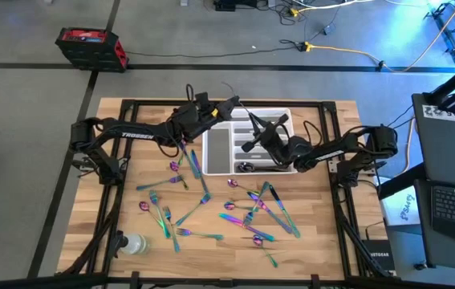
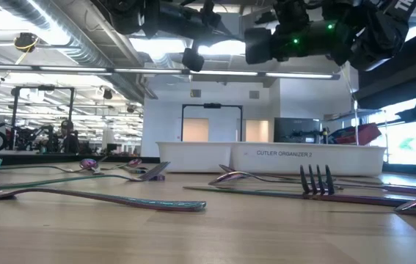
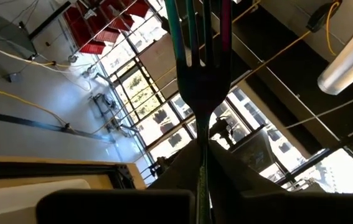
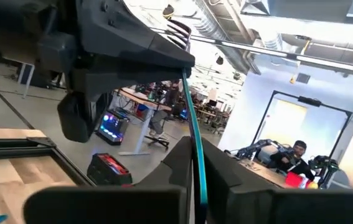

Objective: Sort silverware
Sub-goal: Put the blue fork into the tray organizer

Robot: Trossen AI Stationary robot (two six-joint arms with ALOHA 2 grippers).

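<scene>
Both grippers hover above the white tray. My left gripper is over the tray's far left corner, shut on a rainbow fork whose tines stick out past the fingertips. My right gripper is over the middle of the tray, shut on a slim teal piece of silverware seen edge-on. The far end of that piece reaches the underside of the left gripper. I cannot tell whether it is the same fork. More silverware lies flat on the wooden table, nearer than the tray. My left gripper pinches the fork's handle between its two fingers, just behind the neck. The fingers come roughly level from the table's left and lie across the handle. The fork is lifted clear, tines pointing away. My right gripper pinches the teal piece's thin shaft between its two fingers, coming roughly level from the table's right. The piece runs on from the fingertips toward the left gripper, clear of the table. Which end the fingers have is hidden.
A few silver pieces lie in the tray's near compartment. A clear bottle lies near the front left corner. In the low view, forks and spoons lie in front of the tray. Black frame rails edge the table.
</scene>
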